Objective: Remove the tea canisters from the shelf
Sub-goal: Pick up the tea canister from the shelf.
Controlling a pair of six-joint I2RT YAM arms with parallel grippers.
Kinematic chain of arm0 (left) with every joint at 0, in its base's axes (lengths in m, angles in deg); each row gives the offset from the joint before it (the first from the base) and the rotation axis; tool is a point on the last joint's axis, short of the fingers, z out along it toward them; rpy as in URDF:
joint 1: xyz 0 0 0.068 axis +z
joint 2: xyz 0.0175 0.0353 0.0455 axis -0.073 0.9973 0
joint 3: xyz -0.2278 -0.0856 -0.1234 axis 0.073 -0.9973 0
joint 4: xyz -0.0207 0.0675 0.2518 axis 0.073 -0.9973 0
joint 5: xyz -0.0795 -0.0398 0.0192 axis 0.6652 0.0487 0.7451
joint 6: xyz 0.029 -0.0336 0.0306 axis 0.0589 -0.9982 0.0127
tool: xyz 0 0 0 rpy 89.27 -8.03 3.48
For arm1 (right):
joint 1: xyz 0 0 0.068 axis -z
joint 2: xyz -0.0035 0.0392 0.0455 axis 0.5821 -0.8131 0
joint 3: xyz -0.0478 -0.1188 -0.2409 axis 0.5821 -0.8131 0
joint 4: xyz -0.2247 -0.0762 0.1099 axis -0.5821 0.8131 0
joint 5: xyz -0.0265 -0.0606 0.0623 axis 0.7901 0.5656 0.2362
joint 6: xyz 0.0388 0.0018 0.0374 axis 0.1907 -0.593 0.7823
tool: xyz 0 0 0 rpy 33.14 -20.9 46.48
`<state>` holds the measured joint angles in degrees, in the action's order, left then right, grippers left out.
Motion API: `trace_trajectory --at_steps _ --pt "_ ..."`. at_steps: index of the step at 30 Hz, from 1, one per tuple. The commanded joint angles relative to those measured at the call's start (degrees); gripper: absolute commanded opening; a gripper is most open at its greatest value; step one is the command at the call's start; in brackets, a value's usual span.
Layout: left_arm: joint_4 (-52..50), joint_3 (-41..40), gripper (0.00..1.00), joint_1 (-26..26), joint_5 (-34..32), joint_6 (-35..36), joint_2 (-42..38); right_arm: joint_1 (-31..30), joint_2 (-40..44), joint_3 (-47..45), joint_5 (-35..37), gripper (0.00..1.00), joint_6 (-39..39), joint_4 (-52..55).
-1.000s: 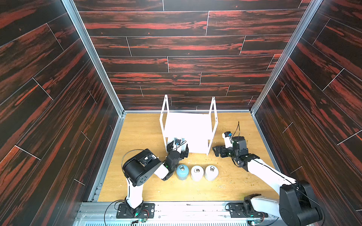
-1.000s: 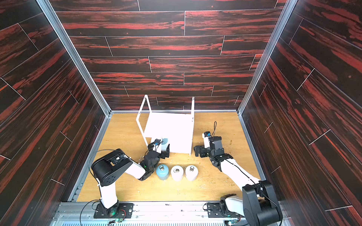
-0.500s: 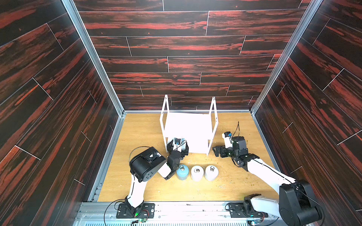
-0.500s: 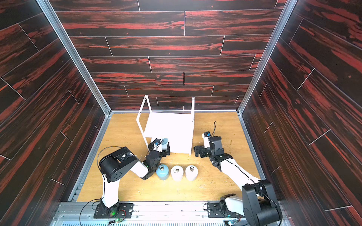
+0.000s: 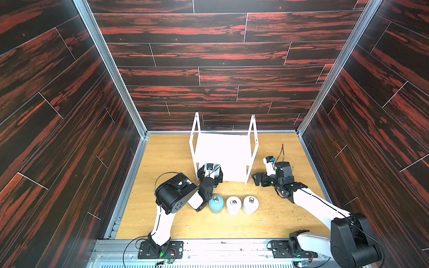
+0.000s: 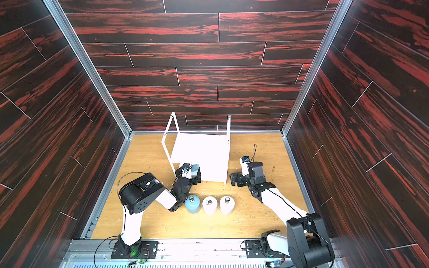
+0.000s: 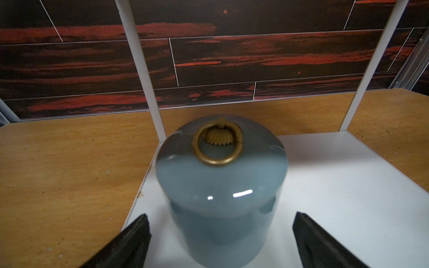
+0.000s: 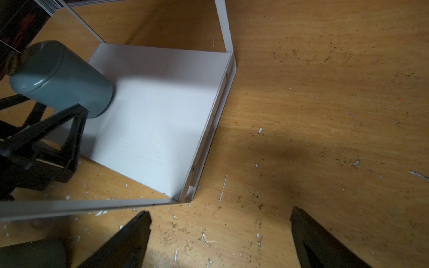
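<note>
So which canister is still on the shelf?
The light blue round canister between the left gripper's open fingers; the other three stand on the wooden table.

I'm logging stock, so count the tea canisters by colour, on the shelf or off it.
Light blue canisters: 2, one on the table, one on the shelf.
White canisters: 2, both on the table.
Total: 4.

I see the white two-tier shelf (image 5: pixel 224 155) upright toward the desk's (image 5: pixel 167 157) 12 o'clock. One light blue canister (image 7: pixel 220 185) stands on its lower board, 7 o'clock corner. At the shelf's 6 o'clock, upright in a row on the desk: second blue canister (image 5: pixel 216 204), middle white canister (image 5: pixel 233 205), end white canister (image 5: pixel 250 204).
</note>
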<state>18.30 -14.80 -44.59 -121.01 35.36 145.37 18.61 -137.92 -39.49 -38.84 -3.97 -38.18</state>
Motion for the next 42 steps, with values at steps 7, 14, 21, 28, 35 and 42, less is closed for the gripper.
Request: trace_trajectory --at_steps 7,14,21,28,35,42 --pt "-9.5 4.5 1.0 1.9 1.9 -2.8 -1.9 0.2 -0.8 -1.3 -0.9 0.98 -0.5 -0.7" --pt "-10.5 5.0 1.0 2.3 1.6 -3.8 -2.0 0.3 -0.8 -1.7 -1.1 0.98 -0.4 -0.9" --pt "-13.5 6.7 1.0 2.5 2.3 -4.5 -1.9 0.3 -0.6 -2.2 -2.3 0.98 -1.2 -0.5" --pt "-15.5 7.7 0.99 2.9 3.5 -5.4 -1.8 0.2 2.6 -4.4 -4.7 0.98 -2.2 -1.0" --pt "-16.2 7.9 0.99 3.3 3.5 -6.1 -1.9 0.0 5.5 -6.1 -9.9 0.95 -2.9 -3.4" --pt "-17.5 8.6 0.99 3.8 3.6 -7.8 -1.9 -0.2 7.8 -8.1 -14.2 0.94 -3.3 -7.5"
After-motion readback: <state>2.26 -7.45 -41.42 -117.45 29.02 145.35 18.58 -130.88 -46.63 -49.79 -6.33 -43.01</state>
